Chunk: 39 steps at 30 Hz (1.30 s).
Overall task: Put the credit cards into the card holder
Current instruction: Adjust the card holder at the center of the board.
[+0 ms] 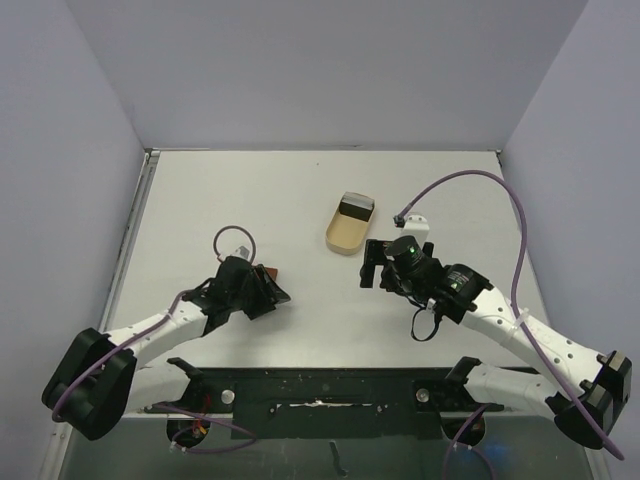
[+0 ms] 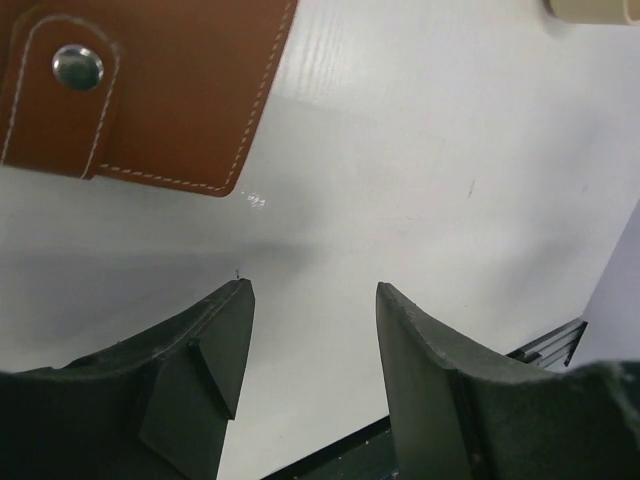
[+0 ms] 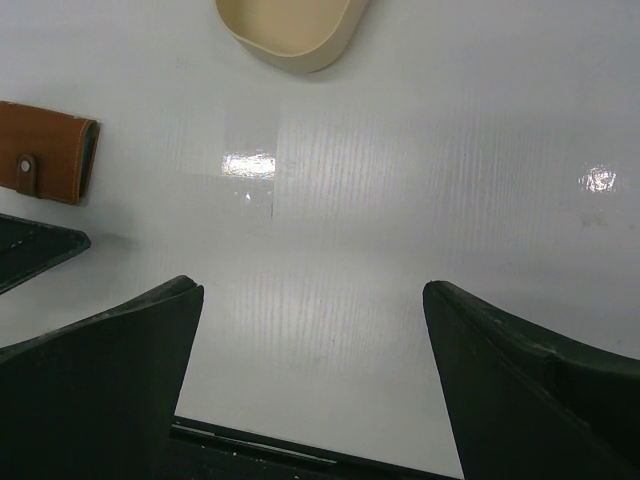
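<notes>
The card holder [image 2: 130, 80], a reddish-brown leather wallet with a metal snap, lies flat on the white table just ahead and to the left of my left gripper [image 2: 314, 285]. That gripper is open, with only bare table between its fingers. From above, the left gripper [image 1: 272, 288] sits right beside the card holder [image 1: 266, 272]. My right gripper [image 1: 368, 264] hangs open over bare table right of centre, and in its own view the right gripper [image 3: 312, 287] holds nothing. A grey and dark flat thing, seemingly the credit cards [image 1: 356, 207], rests in the tan tray's far end.
The tan oval tray [image 1: 340, 235] stands behind the middle of the table, just beyond the right gripper, and its rim shows as the tan tray [image 3: 290, 40] in the right wrist view. Grey walls close the table on three sides. A purple cable [image 1: 500, 190] loops over the right arm.
</notes>
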Available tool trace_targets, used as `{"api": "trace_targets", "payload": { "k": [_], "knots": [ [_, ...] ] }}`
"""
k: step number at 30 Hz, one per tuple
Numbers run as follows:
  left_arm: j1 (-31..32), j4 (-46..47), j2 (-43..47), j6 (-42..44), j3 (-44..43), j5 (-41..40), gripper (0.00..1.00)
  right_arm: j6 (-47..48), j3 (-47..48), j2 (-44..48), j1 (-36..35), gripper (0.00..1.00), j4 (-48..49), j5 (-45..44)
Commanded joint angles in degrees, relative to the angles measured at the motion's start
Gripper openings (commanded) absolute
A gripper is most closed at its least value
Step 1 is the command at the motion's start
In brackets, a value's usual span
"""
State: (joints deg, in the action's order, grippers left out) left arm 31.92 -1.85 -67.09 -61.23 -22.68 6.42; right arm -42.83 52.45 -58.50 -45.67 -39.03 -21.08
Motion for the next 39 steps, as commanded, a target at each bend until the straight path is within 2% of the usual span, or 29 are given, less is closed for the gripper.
{"api": "trace_targets", "payload": {
  "k": [1,4,8,13,20,26,33,36,39],
  "knots": [
    [-1.0,-5.9,0.5,7.3,-10.1,-2.5,0.51,-1.2,3.3,0.6,0.4,0.98,0.4,-2.2],
    [-4.7,-15.3,-0.6,13.1,-16.1,-7.0,0.52,-2.4,2.4,1.3,0.4,0.98,0.7,-1.7],
    [-13.4,-19.2,-2.0,20.2,-18.5,-6.3,0.52,-2.8,1.1,1.9,0.4,0.98,1.9,-0.8],
    [-22.2,-16.6,-4.9,25.1,-17.8,-2.4,0.55,-2.1,1.8,1.5,0.4,0.98,1.5,-1.0],
    [-22.9,-10.8,-12.1,26.1,-16.5,5.2,0.54,-2.5,2.9,2.0,0.4,0.98,0.6,-0.8],
    [-18.5,-7.1,-12.3,19.6,-10.8,9.5,0.42,-5.4,2.0,4.1,0.4,0.98,-1.0,-1.4],
    [-2.9,4.2,-6.9,2.8,-4.8,8.3,0.28,-8.4,-0.1,7.0,0.4,0.99,-2.5,-2.4],
    [2.4,8.3,-5.7,-0.5,-4.8,7.5,0.27,-8.8,-0.5,7.1,0.4,0.99,-2.5,-2.6],
    [3.0,3.7,-4.3,1.5,-7.6,5.7,0.28,-9.6,-0.6,6.2,0.4,0.99,-2.4,-2.3]
  ]
}}
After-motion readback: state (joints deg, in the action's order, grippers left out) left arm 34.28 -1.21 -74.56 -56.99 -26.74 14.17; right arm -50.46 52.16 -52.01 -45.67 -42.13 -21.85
